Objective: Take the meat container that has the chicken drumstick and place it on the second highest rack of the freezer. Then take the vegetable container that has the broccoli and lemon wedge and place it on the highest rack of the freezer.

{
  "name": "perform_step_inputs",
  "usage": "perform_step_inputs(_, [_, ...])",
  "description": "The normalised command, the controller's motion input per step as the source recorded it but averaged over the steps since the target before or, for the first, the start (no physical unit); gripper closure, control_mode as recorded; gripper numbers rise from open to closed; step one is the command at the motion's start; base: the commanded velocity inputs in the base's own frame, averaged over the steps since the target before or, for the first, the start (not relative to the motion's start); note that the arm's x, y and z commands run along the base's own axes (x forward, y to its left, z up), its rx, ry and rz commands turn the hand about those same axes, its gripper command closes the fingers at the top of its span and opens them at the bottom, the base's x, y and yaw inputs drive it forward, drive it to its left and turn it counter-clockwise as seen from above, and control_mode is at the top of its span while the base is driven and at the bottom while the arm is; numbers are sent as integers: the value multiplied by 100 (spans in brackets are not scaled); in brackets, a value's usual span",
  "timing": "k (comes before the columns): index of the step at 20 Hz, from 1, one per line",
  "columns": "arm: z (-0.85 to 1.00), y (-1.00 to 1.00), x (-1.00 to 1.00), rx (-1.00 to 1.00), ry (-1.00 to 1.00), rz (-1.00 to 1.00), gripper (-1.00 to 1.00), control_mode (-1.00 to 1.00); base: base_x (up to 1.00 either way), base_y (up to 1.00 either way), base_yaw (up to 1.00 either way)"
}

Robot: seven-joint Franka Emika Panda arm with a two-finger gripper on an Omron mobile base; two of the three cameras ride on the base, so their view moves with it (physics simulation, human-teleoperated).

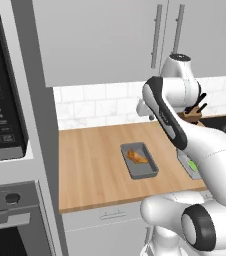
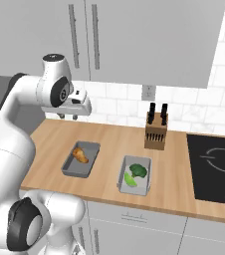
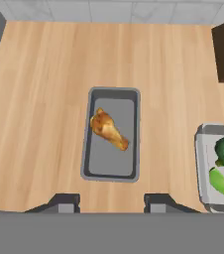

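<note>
The meat container (image 3: 109, 161) is a dark grey tray on the wooden counter, with the orange-brown chicken drumstick (image 3: 109, 130) lying in it. My gripper (image 3: 111, 203) hangs high above its near end, open, with nothing between the fingers. From the side, the gripper (image 2: 70, 117) floats well above the counter, over the meat container (image 2: 74, 169). To the right sits the light grey vegetable container (image 2: 143, 185) with the broccoli (image 2: 138, 171) and lemon wedge (image 2: 130, 180). In the left base view my arm covers most of the vegetable container (image 1: 190, 165). The freezer and its racks are out of view.
A wooden knife block (image 2: 156, 132) stands at the back of the counter (image 2: 109, 144), right of the trays. A black cooktop (image 2: 216, 164) lies further right. White wall cabinets (image 2: 134, 35) hang overhead. A tall grey column with a microwave (image 1: 0, 100) and oven (image 1: 10, 220) bounds the left.
</note>
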Motion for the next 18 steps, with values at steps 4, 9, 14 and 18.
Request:
perform_step_inputs(4, [-1,0,0,0,1,0,-100,-100,0,0,0])
perform_step_inputs(9, [-33,24,-12,0,0,-23,-100,-100,0,0,0])
perform_step_inputs(14, [-51,10,0,0,0,-44,-100,-100,0,0,0])
perform_step_inputs(18, [-48,-18,0,0,0,-49,-100,-100,0,0,0])
